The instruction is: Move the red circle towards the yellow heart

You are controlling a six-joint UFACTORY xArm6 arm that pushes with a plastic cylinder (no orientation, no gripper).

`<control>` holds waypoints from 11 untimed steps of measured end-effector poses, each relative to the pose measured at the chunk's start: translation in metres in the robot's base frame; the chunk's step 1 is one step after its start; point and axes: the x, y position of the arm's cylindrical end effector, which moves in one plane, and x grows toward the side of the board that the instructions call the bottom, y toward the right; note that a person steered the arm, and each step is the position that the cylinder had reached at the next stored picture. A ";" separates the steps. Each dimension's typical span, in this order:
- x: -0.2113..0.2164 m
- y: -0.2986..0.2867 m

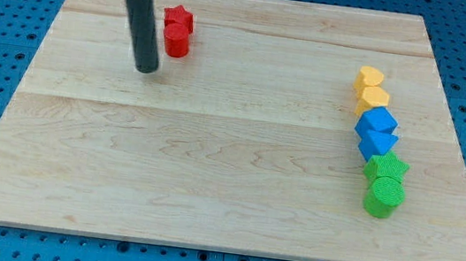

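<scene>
The red circle stands near the view's top left of the wooden board, touching the red star just above it. My tip rests on the board a little left of and below the red circle, apart from it. The yellow heart sits at the view's right, at the top of a column of blocks, with a second yellow block touching it below.
Below the yellow blocks the column continues with a blue cube, a blue block, a green star and a green round block. The wooden board lies on a blue pegboard.
</scene>
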 end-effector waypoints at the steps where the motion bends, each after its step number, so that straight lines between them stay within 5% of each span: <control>1: -0.041 -0.005; 4: -0.063 0.123; 6: -0.039 0.104; 9: -0.036 0.179; 11: -0.019 0.180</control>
